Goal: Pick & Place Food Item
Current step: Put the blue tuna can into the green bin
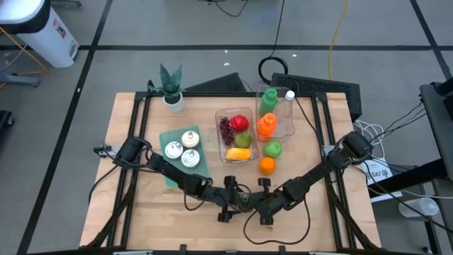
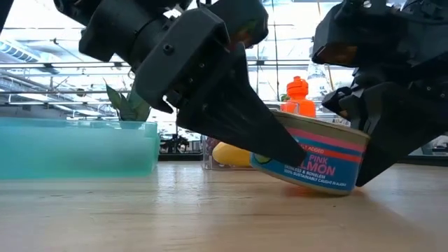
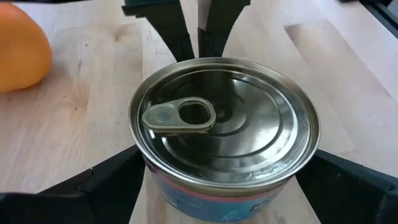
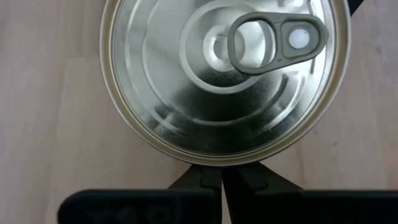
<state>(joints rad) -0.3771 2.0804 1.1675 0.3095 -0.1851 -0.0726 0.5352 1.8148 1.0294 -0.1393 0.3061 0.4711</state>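
salmon can (image 2: pixel 318 162): tilted on bench (image 1: pixel 141 205) at 6 o'clock of centre, between spread left gripper (image 1: pixel 228 200) and pressed-together right gripper (image 1: pixel 265 205). not yet lifted; placing remains.

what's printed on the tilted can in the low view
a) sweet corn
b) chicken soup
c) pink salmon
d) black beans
c: the label of the can, lying tilted on the wooden table between the two grippers, shows "PINK" and the end of "SALMON" in white letters on a blue band.
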